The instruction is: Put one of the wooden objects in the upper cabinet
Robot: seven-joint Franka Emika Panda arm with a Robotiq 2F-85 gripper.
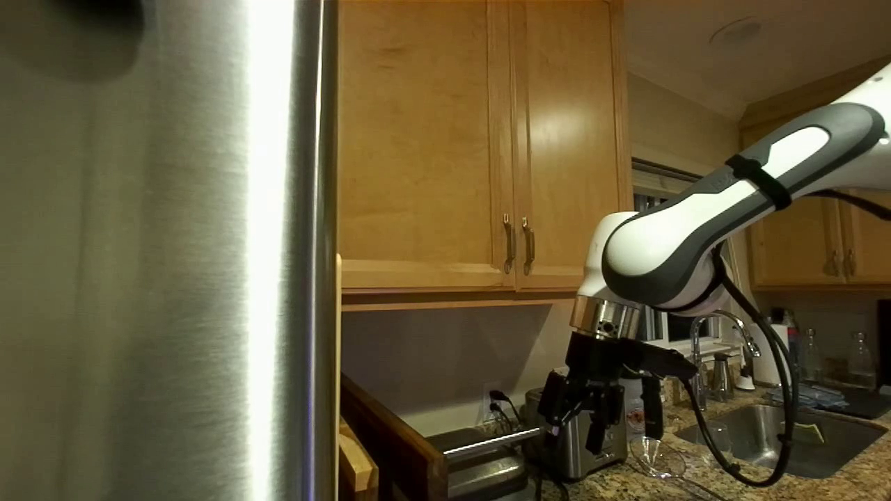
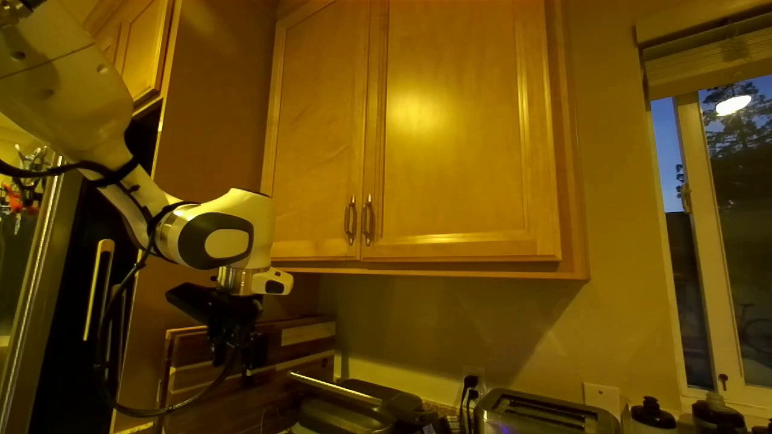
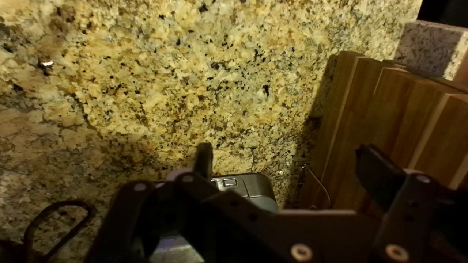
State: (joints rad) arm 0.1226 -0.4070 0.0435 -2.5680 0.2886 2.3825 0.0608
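Observation:
Dark and light wooden boards stand on edge at the counter's end; the wrist view shows the striped faces of the wooden objects (image 3: 387,117) at right. In an exterior view a dark board (image 1: 397,424) and a paler board (image 1: 358,463) rise beside the fridge. Above them hangs the upper cabinet (image 1: 424,139), its double doors closed in both exterior views. My gripper (image 3: 283,151) points down, open, with nothing between its fingers. In the wrist view its right finger (image 3: 380,175) overlaps the boards; whether it touches them I cannot tell. In an exterior view the gripper (image 2: 232,361) hangs in front of the boards.
Below the gripper sits a dark grill appliance (image 2: 344,410) with a long silver handle (image 1: 491,443). A toaster (image 1: 585,445), a wine glass (image 1: 658,456) and a sink (image 1: 759,435) follow along the counter. The steel fridge (image 1: 174,278) fills an exterior view's near side.

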